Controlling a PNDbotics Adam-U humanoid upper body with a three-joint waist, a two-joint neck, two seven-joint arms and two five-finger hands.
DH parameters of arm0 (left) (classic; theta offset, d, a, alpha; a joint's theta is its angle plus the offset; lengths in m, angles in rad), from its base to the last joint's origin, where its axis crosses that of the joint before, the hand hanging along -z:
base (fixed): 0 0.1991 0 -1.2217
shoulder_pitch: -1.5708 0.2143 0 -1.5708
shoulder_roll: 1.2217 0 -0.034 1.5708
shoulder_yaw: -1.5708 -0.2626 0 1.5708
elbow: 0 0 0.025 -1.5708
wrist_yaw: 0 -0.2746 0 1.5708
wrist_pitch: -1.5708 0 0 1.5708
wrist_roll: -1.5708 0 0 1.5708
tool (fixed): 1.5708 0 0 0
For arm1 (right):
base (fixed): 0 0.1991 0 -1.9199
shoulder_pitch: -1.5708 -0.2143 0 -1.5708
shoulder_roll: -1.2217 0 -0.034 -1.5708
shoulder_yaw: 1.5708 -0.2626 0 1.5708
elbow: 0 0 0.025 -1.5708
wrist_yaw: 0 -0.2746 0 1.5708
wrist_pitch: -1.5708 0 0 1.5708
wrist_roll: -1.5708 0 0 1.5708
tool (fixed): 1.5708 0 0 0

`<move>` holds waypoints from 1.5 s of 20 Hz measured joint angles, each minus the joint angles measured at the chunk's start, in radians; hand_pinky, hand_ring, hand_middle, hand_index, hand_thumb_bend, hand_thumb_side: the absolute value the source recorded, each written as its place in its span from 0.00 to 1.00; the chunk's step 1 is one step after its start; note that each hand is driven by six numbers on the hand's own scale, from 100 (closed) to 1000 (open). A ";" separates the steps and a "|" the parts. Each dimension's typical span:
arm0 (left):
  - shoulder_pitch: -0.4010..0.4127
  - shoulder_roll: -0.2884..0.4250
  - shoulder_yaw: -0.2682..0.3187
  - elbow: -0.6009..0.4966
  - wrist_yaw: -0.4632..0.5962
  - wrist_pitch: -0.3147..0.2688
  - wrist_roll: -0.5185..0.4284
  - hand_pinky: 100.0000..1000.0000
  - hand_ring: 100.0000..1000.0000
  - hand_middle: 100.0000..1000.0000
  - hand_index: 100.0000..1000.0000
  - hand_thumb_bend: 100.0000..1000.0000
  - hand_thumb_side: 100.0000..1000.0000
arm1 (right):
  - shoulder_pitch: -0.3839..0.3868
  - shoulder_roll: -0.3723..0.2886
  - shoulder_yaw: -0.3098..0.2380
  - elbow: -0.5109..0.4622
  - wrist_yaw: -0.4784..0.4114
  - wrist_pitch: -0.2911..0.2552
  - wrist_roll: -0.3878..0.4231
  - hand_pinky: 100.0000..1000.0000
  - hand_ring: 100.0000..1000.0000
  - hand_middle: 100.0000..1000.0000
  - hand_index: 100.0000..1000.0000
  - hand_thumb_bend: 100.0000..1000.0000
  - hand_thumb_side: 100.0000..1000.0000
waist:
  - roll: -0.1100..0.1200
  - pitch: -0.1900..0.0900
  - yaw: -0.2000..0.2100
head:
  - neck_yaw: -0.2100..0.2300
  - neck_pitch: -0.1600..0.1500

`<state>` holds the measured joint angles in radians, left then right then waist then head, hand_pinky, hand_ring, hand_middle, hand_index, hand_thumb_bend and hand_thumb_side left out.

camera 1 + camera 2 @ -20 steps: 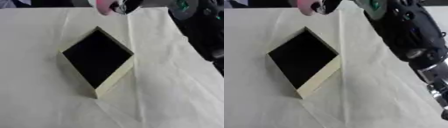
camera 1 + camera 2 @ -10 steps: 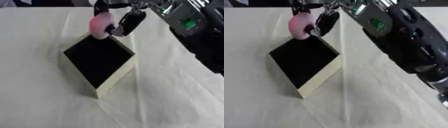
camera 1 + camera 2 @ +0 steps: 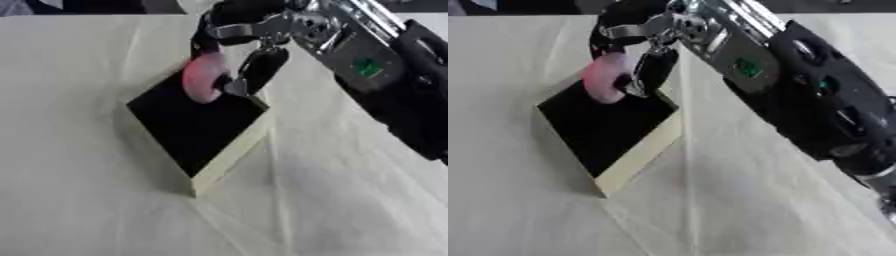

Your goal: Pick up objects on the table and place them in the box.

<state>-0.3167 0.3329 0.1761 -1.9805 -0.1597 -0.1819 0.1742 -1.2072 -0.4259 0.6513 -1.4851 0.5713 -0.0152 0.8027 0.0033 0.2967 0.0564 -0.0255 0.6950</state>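
My right hand (image 3: 249, 47) reaches in from the upper right, its fingers curled round a pink rounded object (image 3: 203, 78). The object hangs over the far corner of the box (image 3: 229, 161), a shallow cream-walled box with a black inside, set cornerwise on the table. The pink object is clear of the box floor. My left hand shows in neither view.
A cream cloth (image 3: 79, 200) with creases covers the table all round the box. My right forearm (image 3: 815, 95) spans the upper right of the views above the cloth. A dark strip runs along the table's far edge.
My right hand has come down and forward with the pink object, from above the table's far edge to over the box's far corner.
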 measured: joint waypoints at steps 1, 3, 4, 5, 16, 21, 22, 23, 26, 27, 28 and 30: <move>0.000 0.000 0.000 0.000 0.000 0.000 -0.001 0.67 0.72 0.75 0.76 0.00 0.67 | 0.004 0.003 0.006 0.006 0.000 -0.002 0.003 0.74 0.68 0.48 0.69 0.00 0.00 | 0.000 0.000 0.000 | 0.000 0.000; 0.000 0.000 0.000 0.000 0.000 0.001 -0.002 0.67 0.72 0.75 0.76 0.00 0.67 | 0.007 0.015 0.018 0.021 0.000 -0.007 0.009 0.74 0.68 0.48 0.69 0.00 0.00 | 0.001 0.000 0.001 | -0.003 0.000; 0.000 -0.001 0.000 0.000 0.000 0.001 -0.002 0.67 0.72 0.75 0.76 0.00 0.67 | 0.008 0.021 0.024 0.028 0.002 -0.010 0.010 0.74 0.68 0.48 0.69 0.00 0.00 | 0.001 0.000 0.001 | -0.004 0.000; 0.000 -0.001 0.000 0.000 0.000 0.000 -0.002 0.67 0.72 0.75 0.76 0.00 0.67 | 0.009 0.027 0.027 0.036 0.005 -0.014 0.010 0.74 0.68 0.48 0.69 0.00 0.00 | 0.001 0.000 0.001 | -0.004 0.000; 0.000 -0.006 0.000 0.000 0.001 0.002 -0.009 0.67 0.72 0.75 0.75 0.00 0.67 | 0.020 0.082 0.064 0.089 0.041 -0.084 0.020 0.82 0.81 0.68 0.81 0.00 0.21 | 0.002 0.002 0.006 | -0.009 0.000; 0.000 -0.006 0.000 0.000 0.001 0.002 -0.011 0.67 0.72 0.75 0.75 0.00 0.67 | 0.020 0.086 0.069 0.086 0.073 -0.152 0.057 0.88 0.94 0.85 0.93 0.00 0.59 | 0.002 0.002 0.006 | -0.009 0.000; 0.000 -0.006 0.000 0.000 0.001 0.003 -0.011 0.67 0.72 0.75 0.75 0.00 0.67 | 0.019 0.086 0.070 0.083 0.081 -0.167 0.068 0.90 0.96 0.86 0.95 0.00 0.64 | 0.002 0.002 0.006 | -0.009 0.000; 0.000 -0.006 0.000 0.000 0.001 0.003 -0.011 0.67 0.72 0.75 0.75 0.00 0.67 | 0.019 0.086 0.070 0.079 0.092 -0.181 0.079 0.90 0.97 0.87 0.95 0.00 0.66 | 0.002 0.002 0.005 | -0.009 0.000; 0.000 -0.006 0.000 0.000 0.001 0.003 -0.012 0.67 0.72 0.75 0.75 0.00 0.67 | 0.019 0.086 0.068 0.072 0.131 -0.222 0.094 0.92 0.98 0.88 0.97 0.07 0.68 | 0.002 0.002 0.005 | -0.009 0.000; 0.000 -0.006 0.000 0.000 0.001 0.003 -0.012 0.67 0.72 0.75 0.75 0.00 0.67 | 0.019 0.086 0.065 0.070 0.144 -0.232 0.094 0.92 0.98 0.88 0.98 0.08 0.67 | 0.002 0.002 0.005 | -0.009 0.000; 0.000 -0.006 0.000 0.000 0.001 0.003 -0.012 0.67 0.73 0.75 0.75 0.00 0.66 | 0.019 0.086 0.060 0.066 0.158 -0.238 0.091 0.91 0.97 0.87 0.98 0.08 0.66 | 0.002 0.002 0.005 | -0.009 0.000; 0.000 -0.006 0.000 0.000 0.001 0.003 -0.012 0.67 0.73 0.75 0.75 0.00 0.66 | 0.019 0.086 0.050 0.063 0.180 -0.247 0.084 0.91 0.97 0.87 0.98 0.08 0.67 | 0.002 0.002 0.005 | -0.009 0.000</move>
<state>-0.3165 0.3267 0.1759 -1.9805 -0.1584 -0.1787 0.1625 -1.1886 -0.3404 0.7017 -1.4220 0.7515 -0.2624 0.8864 0.0051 0.2985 0.0612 -0.0345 0.6949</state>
